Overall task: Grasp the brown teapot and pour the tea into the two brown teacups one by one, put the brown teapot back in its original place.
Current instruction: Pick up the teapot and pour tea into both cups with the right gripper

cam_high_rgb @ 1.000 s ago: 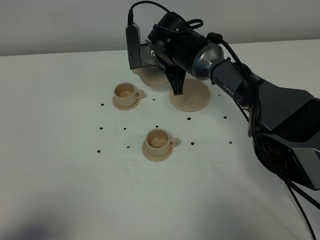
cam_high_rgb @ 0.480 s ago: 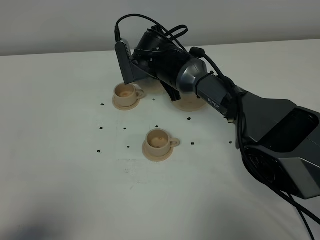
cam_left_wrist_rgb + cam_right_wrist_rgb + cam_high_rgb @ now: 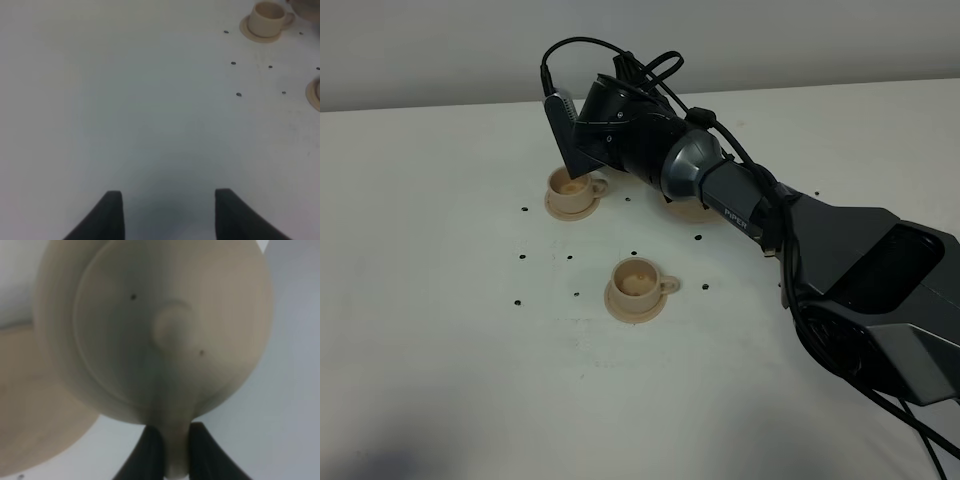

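Observation:
The brown teapot (image 3: 155,330) fills the right wrist view, lid and knob facing the camera. My right gripper (image 3: 175,452) is shut on its handle. In the exterior high view the right wrist (image 3: 620,135) hangs right beside and above the far teacup (image 3: 570,187) and hides the teapot. The near teacup (image 3: 638,283) stands on its saucer in front. The wide saucer (image 3: 695,209) is bare and partly covered by the arm; it also shows in the right wrist view (image 3: 30,395). My left gripper (image 3: 167,217) is open over bare table, far from the far teacup (image 3: 267,19).
The white table (image 3: 440,330) carries small dark dots around the cups. The right arm's links and cables (image 3: 840,250) stretch from the right side across the middle. The edge of the near cup's saucer (image 3: 315,95) shows in the left wrist view.
My right arm has carried the teapot left, from over the wide saucer to beside the far teacup, rotating the wrist. The cups and the left gripper have not moved.

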You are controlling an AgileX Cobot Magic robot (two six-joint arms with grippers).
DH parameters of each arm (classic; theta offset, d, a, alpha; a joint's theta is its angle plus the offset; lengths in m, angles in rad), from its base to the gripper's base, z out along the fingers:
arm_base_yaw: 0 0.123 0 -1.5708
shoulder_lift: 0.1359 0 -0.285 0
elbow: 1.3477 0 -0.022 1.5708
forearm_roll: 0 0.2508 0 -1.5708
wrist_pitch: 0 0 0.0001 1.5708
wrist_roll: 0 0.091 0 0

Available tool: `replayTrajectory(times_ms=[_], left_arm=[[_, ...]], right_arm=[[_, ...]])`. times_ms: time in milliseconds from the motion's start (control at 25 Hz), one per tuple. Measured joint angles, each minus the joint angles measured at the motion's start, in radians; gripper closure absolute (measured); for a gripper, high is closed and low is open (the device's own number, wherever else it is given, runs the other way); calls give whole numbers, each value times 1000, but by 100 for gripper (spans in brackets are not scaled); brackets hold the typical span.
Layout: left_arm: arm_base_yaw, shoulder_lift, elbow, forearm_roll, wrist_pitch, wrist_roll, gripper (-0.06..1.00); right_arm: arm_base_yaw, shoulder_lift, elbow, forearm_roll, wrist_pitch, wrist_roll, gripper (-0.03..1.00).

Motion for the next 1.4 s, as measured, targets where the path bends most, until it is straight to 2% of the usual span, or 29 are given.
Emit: replayTrajectory(times_ms=[360,1400], left_arm=[[0,0,0,0,0,0,54],[0,0,0,0,0,0,54]], right_arm=[[27,0,0,-82,-21,-1,86],[35,0,0,-144,-56,-96,86]])
